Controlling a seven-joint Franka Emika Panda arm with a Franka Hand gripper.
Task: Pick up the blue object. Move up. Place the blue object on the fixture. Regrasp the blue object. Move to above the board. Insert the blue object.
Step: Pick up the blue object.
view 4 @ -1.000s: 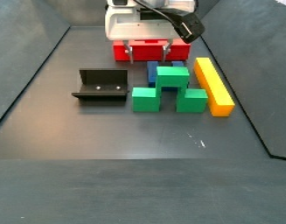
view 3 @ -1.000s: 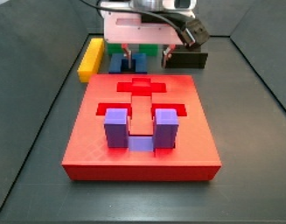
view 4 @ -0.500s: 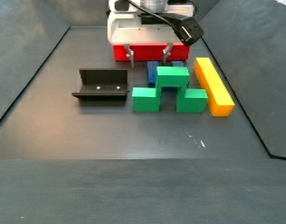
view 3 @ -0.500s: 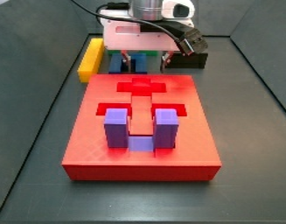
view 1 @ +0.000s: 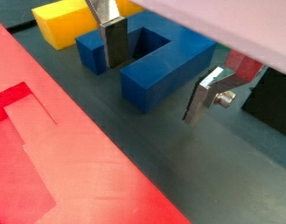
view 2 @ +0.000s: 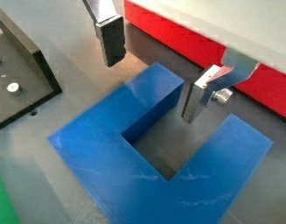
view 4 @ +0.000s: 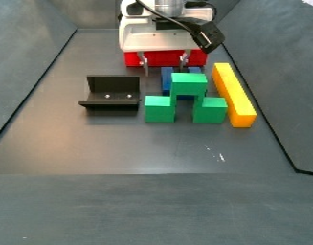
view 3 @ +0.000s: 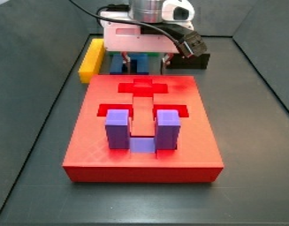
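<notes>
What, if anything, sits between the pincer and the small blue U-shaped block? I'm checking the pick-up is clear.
Nothing visible does. The open pincer hangs right over the small blue U-shaped block, one finger beside a prong.

This looks like a robot lab, or a test bench made for trying out a robot. The floor (view 4: 145,191) is flat, dark and plain, and dark walls slope up around it like a big tray. A robot arm with a white body and black cables hangs at the top middle of both side views. Its gripper (view 4: 169,69) sits low over the blocks, fingers spread apart. The things here are bright plastic shapes like toy blocks: a big red board (view 3: 143,132) with cut-out holes, a purple block (view 3: 143,131), green blocks (view 4: 185,98), a yellow bar (view 4: 233,93) and a blue object (view 2: 156,166). A small dark fixture (view 4: 110,95) stands at the left of a side view.
</notes>
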